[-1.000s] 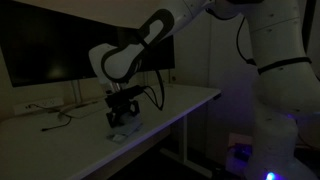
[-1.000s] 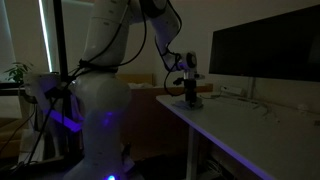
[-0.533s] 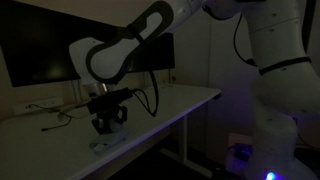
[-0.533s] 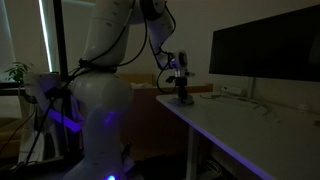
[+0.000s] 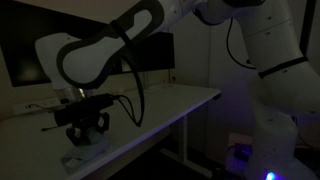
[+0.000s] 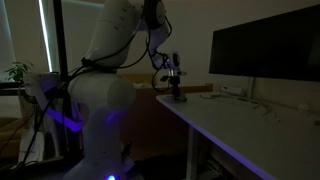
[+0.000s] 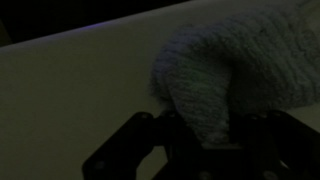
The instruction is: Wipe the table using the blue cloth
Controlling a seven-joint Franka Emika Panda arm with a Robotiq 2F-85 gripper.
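The room is dark. The cloth [image 7: 240,70] is a knitted rag that looks grey in this light; it fills the right of the wrist view and bunches between the fingers. My gripper [image 7: 205,140] is shut on the cloth and presses it on the white table [image 7: 70,90]. In an exterior view the gripper [image 5: 85,128] stands low over the cloth [image 5: 82,158] near the table's front edge. In the other exterior view the gripper [image 6: 177,93] is at the table's far end; the cloth is too dark to make out there.
A large black monitor [image 5: 60,45] stands at the back of the table [image 5: 170,105], also seen from the side [image 6: 265,55]. Cables [image 5: 55,115] lie in front of it. The robot's white base [image 6: 105,110] stands beside the table.
The gripper has dragged the cloth along the table's front edge, away from the monitor's middle toward the table's end, over the last second.
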